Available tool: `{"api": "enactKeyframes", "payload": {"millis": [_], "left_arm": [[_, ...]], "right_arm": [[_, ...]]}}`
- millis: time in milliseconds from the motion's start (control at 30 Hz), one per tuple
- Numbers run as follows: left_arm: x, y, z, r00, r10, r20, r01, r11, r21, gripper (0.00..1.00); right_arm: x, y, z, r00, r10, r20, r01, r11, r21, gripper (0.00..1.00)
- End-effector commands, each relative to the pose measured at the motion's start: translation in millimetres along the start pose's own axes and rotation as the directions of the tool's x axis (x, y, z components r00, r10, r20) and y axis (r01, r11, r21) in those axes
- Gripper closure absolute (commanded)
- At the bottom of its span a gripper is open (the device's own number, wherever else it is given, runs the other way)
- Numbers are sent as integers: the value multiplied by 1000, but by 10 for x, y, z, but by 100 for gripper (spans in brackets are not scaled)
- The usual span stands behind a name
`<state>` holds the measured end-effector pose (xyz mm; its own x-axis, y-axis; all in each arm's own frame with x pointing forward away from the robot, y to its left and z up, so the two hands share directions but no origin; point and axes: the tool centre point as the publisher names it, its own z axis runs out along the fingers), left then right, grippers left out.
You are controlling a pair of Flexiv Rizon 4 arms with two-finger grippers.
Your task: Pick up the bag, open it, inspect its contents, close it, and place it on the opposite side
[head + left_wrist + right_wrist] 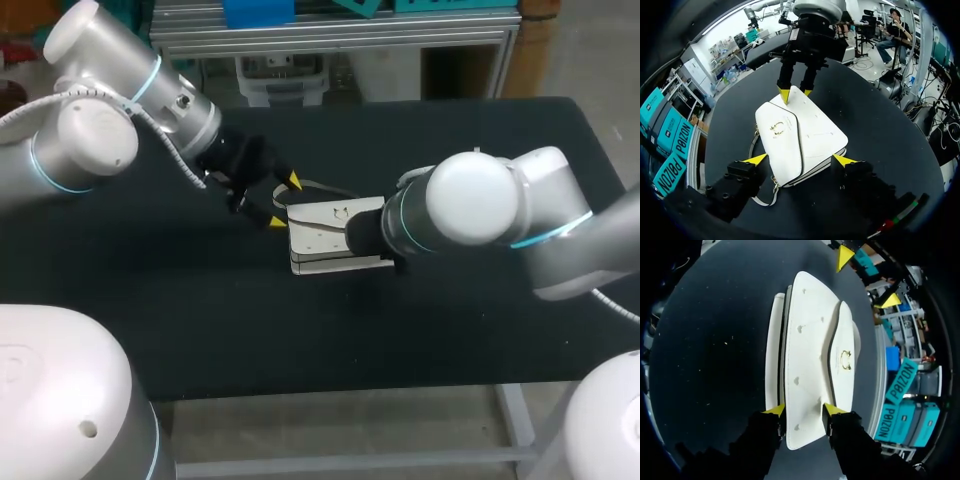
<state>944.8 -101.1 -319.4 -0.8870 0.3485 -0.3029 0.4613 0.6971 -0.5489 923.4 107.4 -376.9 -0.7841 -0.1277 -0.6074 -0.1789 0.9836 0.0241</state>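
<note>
A white bag [325, 235] with a gold clasp [777, 128] lies flat on the black table [450, 330], near its middle. My left gripper [800, 160] is open and straddles the bag's left end, with its yellow tips just off either side and the strap [754, 148] beside one finger. In the head view the left gripper [285, 201] hovers at that end. My right gripper [804, 410] holds the opposite end, with both tips pressed against the bag's [807, 355] sides. From the left wrist the right gripper [795, 94] shows at the far end. In the head view my right forearm hides it.
The bare black tabletop [880, 115] runs out on every side of the bag, wider to the right and the front. The table's front edge [330, 395] lies well short of the bag. Nothing else stands on it.
</note>
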Motion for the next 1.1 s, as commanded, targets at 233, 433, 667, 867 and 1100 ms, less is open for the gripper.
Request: {"api": "enactKeyframes", "payload": {"millis": [233, 433, 667, 867, 1100], "left_arm": [[-23, 1, 63, 999, 48, 0, -48, 998, 33, 38], [55, -97, 108, 987, 157, 38, -159, 986, 57, 49], [175, -217, 199, 955, 270, 122, -279, 958, 64, 50], [238, -243, 335, 924, 325, 201, -342, 938, 56, 54], [243, -281, 463, 895, 381, 234, -398, 917, 32, 53]], "right_arm": [[73, 48, 10, 1000, -14, 24, 14, 1000, 0, 100], [182, 102, 3, 999, 5, 34, -5, 1000, -2, 100], [245, 169, -18, 997, 58, 52, -59, 998, 15, 100], [247, 184, -31, 995, 84, 60, -85, 996, 18, 100], [247, 184, -31, 995, 84, 60, -85, 996, 18, 100]]}}
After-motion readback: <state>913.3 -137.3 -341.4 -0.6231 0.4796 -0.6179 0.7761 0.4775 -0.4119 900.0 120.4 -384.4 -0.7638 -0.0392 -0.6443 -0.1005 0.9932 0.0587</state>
